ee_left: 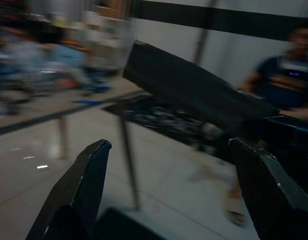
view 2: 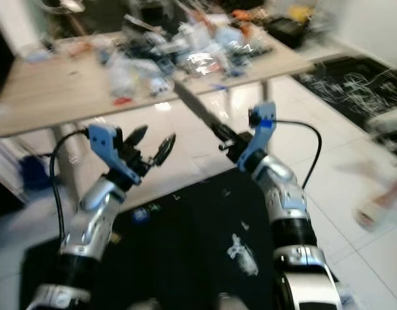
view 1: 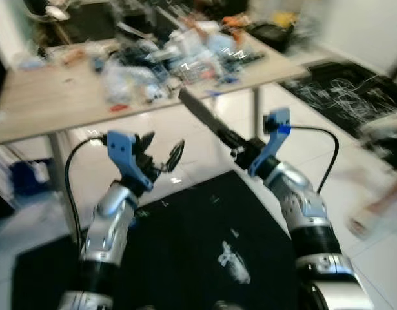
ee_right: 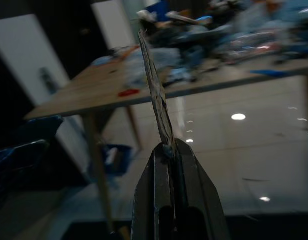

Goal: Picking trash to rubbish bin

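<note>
Your right gripper [view 1: 234, 143] sits just right of centre in the left eye view, clenched on one end of a flat dark strip of trash [view 1: 201, 114]. The strip runs up and to the left from the fingertips toward the edge of the wooden table [view 1: 50, 106]. In the right wrist view you see the two black fingers [ee_right: 159, 195] pressed together, with the thin strip [ee_right: 155, 95] standing edge-on out of the gap between them.

Your left gripper [view 1: 161, 154] is at centre-left of the left eye view, raised beside the right one, released and holding nothing. In the left wrist view its two fingers [ee_left: 81, 192] stand well apart at the bottom corners, and the dark strip [ee_left: 194, 90] crosses the middle of the frame between and beyond them, not touching either.

Both arms are held over a black floor mat [view 1: 179, 252] with white bits of trash on it, lying on pale glossy tiles. The table fills the upper left and top of the head views, its top crowded with blurred clutter [view 1: 172, 58] that you cannot tell apart. A second black mat [view 1: 343, 90] lies at upper right. A person [ee_left: 289, 75] in a dark top sits at the right edge of the left wrist view. All views are motion-blurred.
</note>
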Robot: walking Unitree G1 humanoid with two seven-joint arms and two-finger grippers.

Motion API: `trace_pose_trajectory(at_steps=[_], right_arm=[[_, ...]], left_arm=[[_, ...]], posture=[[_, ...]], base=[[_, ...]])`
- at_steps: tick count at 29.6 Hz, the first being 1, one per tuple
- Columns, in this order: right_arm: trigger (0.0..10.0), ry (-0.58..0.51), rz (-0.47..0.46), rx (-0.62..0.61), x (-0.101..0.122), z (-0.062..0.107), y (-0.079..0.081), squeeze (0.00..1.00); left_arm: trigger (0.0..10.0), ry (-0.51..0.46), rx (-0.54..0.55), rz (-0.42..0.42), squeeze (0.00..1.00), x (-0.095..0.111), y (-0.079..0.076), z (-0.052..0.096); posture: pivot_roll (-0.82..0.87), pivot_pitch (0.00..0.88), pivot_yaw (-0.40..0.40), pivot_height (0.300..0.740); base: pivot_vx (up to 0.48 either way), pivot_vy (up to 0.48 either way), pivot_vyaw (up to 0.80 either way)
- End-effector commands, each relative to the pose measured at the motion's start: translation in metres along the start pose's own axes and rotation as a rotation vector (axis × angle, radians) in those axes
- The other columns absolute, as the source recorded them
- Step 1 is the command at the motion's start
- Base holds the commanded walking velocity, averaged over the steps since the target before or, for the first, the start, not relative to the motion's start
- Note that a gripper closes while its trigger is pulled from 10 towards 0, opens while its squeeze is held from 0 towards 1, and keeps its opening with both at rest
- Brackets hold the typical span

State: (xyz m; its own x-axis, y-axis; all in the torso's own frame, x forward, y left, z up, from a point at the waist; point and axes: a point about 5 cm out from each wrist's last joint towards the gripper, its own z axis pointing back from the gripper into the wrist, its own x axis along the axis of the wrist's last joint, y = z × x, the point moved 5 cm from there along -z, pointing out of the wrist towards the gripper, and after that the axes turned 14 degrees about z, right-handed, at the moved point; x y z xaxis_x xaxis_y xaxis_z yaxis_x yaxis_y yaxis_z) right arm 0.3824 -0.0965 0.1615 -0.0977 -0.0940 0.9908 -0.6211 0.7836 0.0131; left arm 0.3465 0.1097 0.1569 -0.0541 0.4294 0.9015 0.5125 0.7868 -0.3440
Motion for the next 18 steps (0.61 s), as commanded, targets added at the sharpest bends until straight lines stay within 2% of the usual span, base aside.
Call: trace_pose_trajectory(at_steps=[1, 18], right_arm=[[10.0, 0.016, -0.005, 0.004, -0.003, -0.0009, 0.0013, 0.0], [10.0, 0.024, -0.008, 0.006, -0.004, -0.0009, 0.0014, 0.0]], left_arm=[[10.0, 0.009, -0.01, -0.011, 0.0, -0.0014, -0.0017, -0.0004], [10.0, 0.013, -0.018, -0.015, 0.0, -0.0024, -0.0027, -0.0004]], posture=[[-0.03, 0.0, -0.017, 0.74], [-0.03, 0.0, -0.017, 0.74]], base=[[0.0, 0.0, -0.79], [0.0, 0.0, -0.79]])
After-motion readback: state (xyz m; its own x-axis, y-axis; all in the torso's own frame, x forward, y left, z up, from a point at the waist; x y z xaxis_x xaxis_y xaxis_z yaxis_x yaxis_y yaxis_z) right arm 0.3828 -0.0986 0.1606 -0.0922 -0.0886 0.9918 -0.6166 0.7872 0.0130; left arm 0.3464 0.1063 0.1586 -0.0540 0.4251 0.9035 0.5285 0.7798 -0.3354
